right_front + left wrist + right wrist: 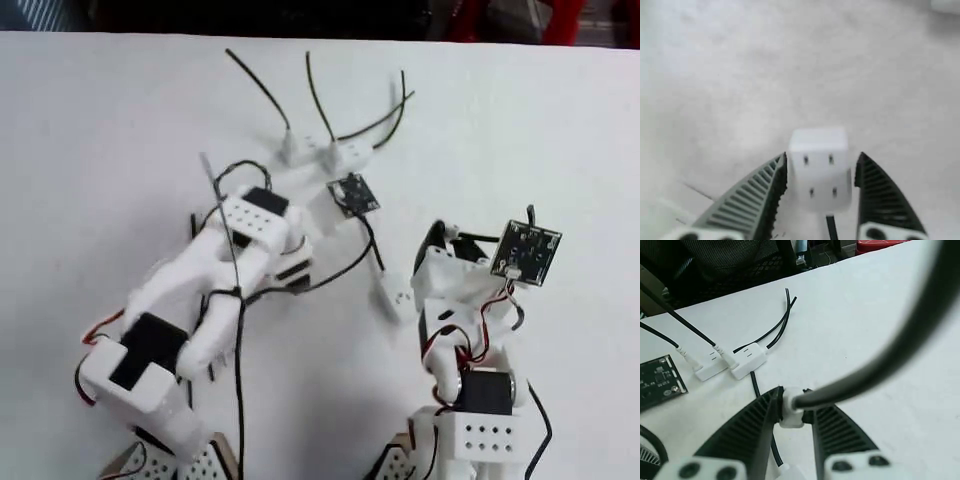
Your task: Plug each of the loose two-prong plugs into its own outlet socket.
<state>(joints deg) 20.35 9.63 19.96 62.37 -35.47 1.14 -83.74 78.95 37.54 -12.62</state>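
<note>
Pinching a small white plug [789, 412] between closed fingers, the right gripper [792, 401] holds it over the bench [890, 315]. The plug's black cord [880, 355] climbs from the grip back past the wrist camera. The prongs are hidden, so I cannot tell which way they face. Just beside this gripper, on the side toward the other arm, a white block [395, 295] lies on the bench with a dark lead running off it; whether it is plug or socket is unclear. Farther that way, the left gripper [822, 157] stands open astride a white socket [819, 170], one finger at the socket's edge and the other a little apart from it. The socket's slotted face is turned up toward that wrist camera, and its long axis runs along the gripper's reach, with the lead leaving at the wrist end. The coming move seems to turn on this: the socket lies to the left of the held plug, across the gap between the arms, so the right arm would have to carry the plug leftward and bring its prongs square to those slots. Beyond both grippers, two corded pieces [730, 362] lie side by side.
</note>
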